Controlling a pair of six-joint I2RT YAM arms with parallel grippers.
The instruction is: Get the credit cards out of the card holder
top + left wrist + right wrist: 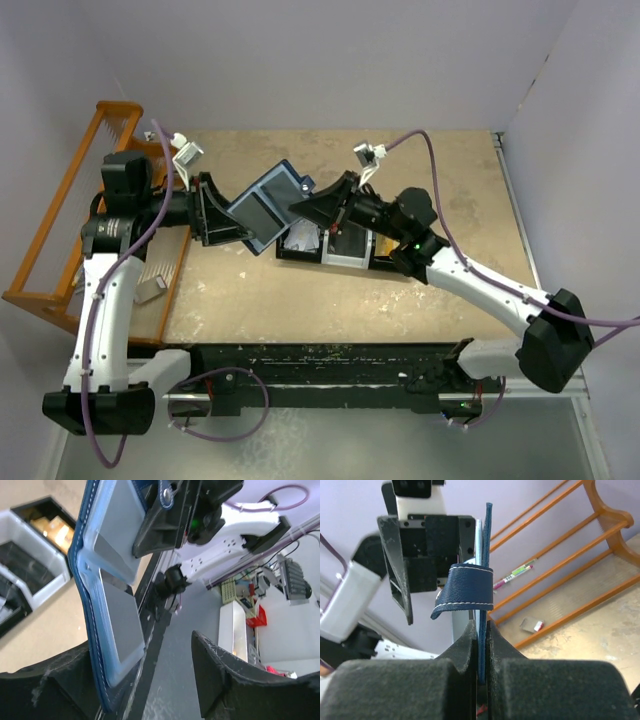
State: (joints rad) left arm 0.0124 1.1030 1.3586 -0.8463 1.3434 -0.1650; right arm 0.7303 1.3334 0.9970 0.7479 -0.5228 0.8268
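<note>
We see the small navy-blue folding card holder (262, 205) aloft over mid-table. The right gripper (481, 630) clamps its edge from three o'clock, while the left gripper (145, 650) at eight o'clock gapes wide. Grey cards (122, 625) sit in their pockets — none out yet.

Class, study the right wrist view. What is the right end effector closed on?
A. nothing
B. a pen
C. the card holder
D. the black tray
C: the right end effector has both fingers pressed against the card holder, whose navy edge stands up from between them.
</note>
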